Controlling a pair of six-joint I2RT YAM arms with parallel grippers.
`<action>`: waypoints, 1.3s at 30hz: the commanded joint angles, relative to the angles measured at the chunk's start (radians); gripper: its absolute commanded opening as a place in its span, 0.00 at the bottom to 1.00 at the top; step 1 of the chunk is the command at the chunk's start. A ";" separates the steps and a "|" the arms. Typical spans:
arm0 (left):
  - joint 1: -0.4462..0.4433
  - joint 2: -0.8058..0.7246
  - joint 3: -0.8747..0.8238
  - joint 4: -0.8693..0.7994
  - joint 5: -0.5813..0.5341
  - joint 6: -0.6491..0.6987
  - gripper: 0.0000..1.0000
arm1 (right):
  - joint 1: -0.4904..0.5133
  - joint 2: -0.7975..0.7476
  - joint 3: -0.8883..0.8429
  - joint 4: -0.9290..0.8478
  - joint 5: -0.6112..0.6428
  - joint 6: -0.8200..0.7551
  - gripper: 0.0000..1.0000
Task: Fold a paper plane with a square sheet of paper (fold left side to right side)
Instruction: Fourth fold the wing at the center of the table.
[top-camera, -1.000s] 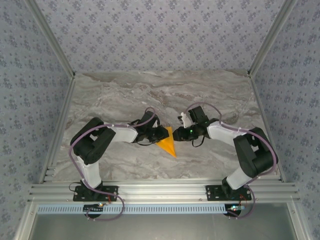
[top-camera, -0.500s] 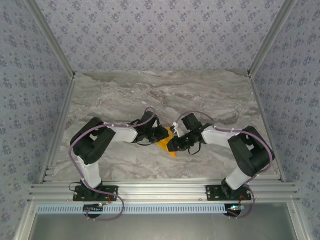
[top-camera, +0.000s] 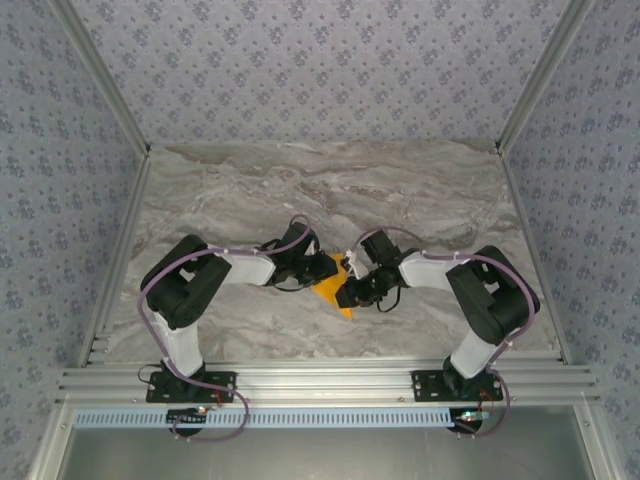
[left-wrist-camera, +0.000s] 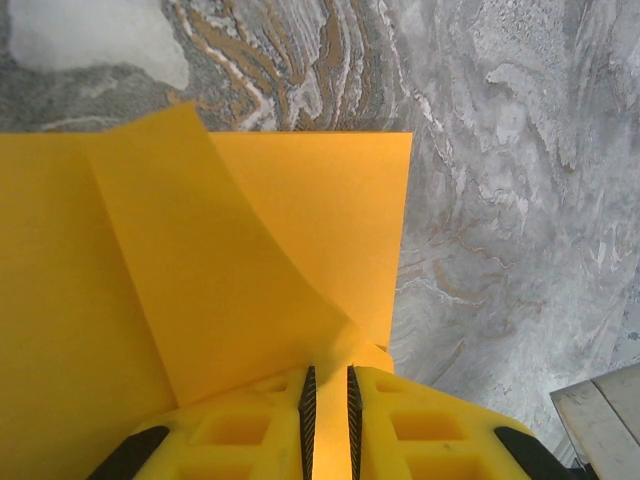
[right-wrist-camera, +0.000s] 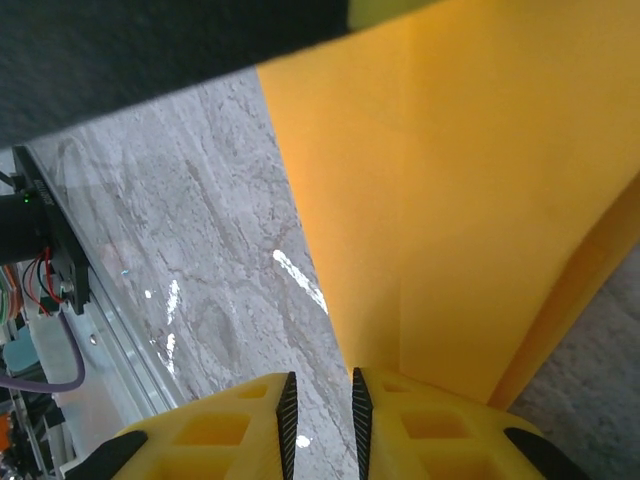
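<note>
Orange paper (top-camera: 332, 293): a folded, creased shape lying near the middle of the marble table (top-camera: 400, 190), slightly toward the near edge. It sits between the two gripper tips, with one sharp point aimed at the near rail.
Paper, left wrist view: the lower layer lies flat on the table, with a straight far edge and a straight right edge meeting at a square corner. A raised flap (left-wrist-camera: 230, 290) curls up off it and narrows down toward the fingers.
Left gripper (left-wrist-camera: 328, 400): the fingers are drawn almost together over the paper, with orange filling the thin slit between them.
Paper, right wrist view: it takes up the upper right, and its straight edge runs diagonally down to the inner side of one finger. A faint crease runs parallel to the fingers. The lower right border lifts off the table.
Right gripper (right-wrist-camera: 320, 420): the fingers stand close with a narrow slit, and grey table shows through it. I cannot tell whether the paper's edge is pinched or only touched.
Dark blurred shape (right-wrist-camera: 150, 50): crosses the top of the right wrist view, above the paper.
Arms: both reach inward from their bases and meet at the paper.
</note>
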 joint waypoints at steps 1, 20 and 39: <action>-0.002 0.020 -0.031 -0.091 -0.048 0.015 0.17 | 0.014 0.018 0.003 -0.068 0.040 -0.031 0.26; 0.003 0.019 -0.040 -0.091 -0.050 0.015 0.17 | 0.038 0.008 -0.031 -0.155 0.051 -0.059 0.25; 0.013 0.018 -0.053 -0.090 -0.052 0.013 0.17 | 0.057 -0.051 -0.085 -0.212 0.035 -0.063 0.22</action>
